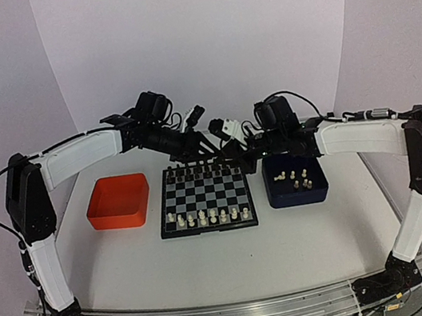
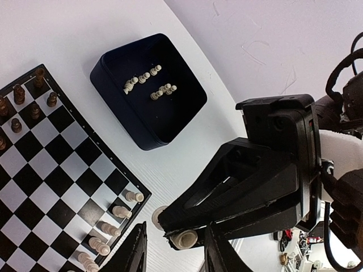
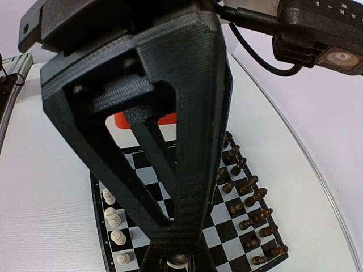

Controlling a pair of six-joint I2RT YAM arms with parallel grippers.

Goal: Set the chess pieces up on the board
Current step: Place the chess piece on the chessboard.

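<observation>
Right tool (image 3: 174, 249) tight on one cream chess piece (image 3: 178, 262), half cut off; left tool (image 2: 174, 254) parted.

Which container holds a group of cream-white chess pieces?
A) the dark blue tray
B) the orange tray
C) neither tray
A: several cream-white chess pieces lie inside the dark blue tray right of the chessboard, and none shows in the orange tray.

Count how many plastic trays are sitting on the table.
2. The orange square plastic tray sits left of the black-and-grey checkered chessboard; the dark blue square plastic tray sits right of it, holding loose cream-white chess pieces. No other seems hidden.
</observation>
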